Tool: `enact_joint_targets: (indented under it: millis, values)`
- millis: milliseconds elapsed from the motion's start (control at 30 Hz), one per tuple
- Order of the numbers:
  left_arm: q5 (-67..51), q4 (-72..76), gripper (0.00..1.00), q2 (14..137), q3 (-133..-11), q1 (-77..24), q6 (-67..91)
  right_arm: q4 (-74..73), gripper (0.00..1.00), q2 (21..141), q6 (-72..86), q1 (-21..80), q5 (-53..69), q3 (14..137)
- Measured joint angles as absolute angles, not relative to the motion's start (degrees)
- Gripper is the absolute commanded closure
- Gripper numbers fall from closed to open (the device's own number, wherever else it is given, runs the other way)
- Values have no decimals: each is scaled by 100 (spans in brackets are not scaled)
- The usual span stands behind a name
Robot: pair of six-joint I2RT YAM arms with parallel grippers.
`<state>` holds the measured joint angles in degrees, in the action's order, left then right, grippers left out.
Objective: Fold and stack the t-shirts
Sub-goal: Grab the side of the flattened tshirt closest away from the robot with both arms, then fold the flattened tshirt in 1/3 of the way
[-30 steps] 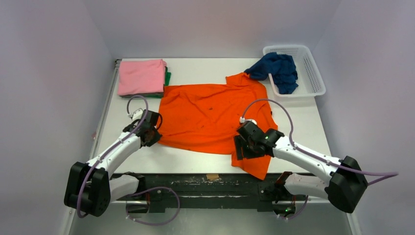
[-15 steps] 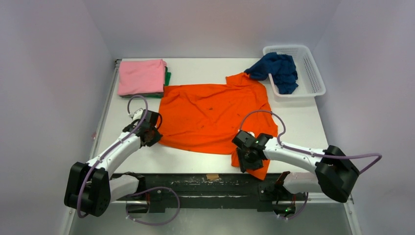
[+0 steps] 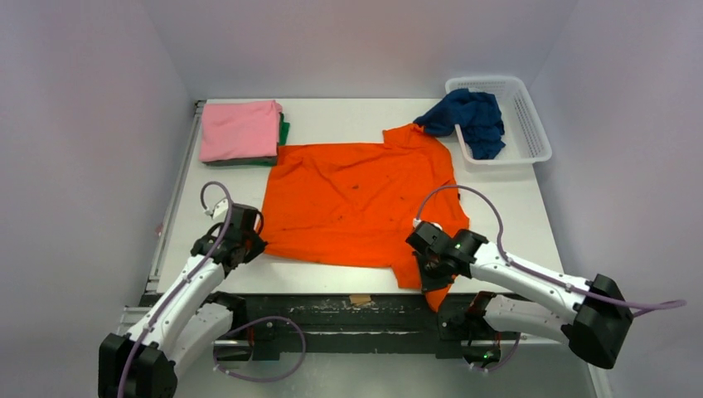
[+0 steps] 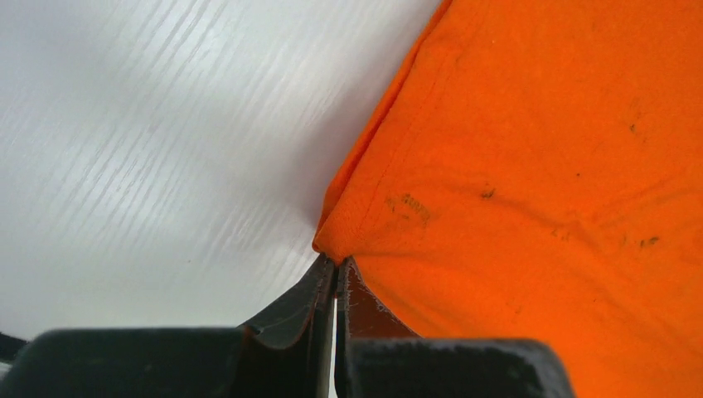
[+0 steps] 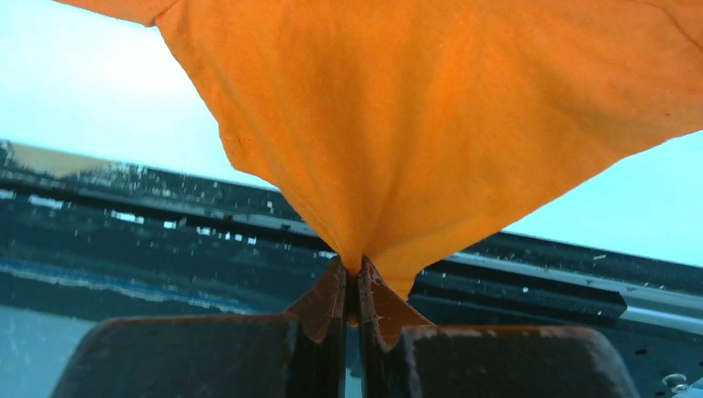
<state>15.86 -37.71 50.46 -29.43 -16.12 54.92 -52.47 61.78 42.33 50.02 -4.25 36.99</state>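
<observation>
A bright orange t-shirt (image 3: 356, 203) with small dark specks lies spread flat in the middle of the table. My left gripper (image 3: 247, 245) is shut on its near-left corner; the left wrist view shows that orange corner (image 4: 348, 232) pinched at the tips of my left gripper (image 4: 336, 265). At the table's front edge my right gripper (image 3: 431, 275) is shut on the shirt's near-right flap. In the right wrist view the orange cloth (image 5: 414, 124) fans out from the pinch of my right gripper (image 5: 356, 269).
A folded pink t-shirt (image 3: 240, 130) lies on a dark green one (image 3: 284, 131) at the back left. A navy blue t-shirt (image 3: 472, 120) spills out of the white mesh basket (image 3: 535, 133) at the back right. The black front rail (image 3: 356, 303) runs under the right gripper.
The right gripper has shut on the shirt's near-right flap at the front edge. The left arm has drawn back toward the near edge, bringing the near-left corner with it.
</observation>
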Motion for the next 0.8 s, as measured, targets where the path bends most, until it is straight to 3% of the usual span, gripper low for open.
enact_joint_targets:
  millis: [333,600,800]
  values:
    - [1280,-4394,100,3916,-2279,-1612,5719,-5874,100,5428,4265,5172,78,3441]
    - [1100,-4265,100,4681,-2596,-1612,5706,-5833,100,5603,4372,5116,-591,4051]
    - [1133,-3944,100,5330,-3267,-1612,5634,-5400,100,6053,4062,4335,-1304,4733]
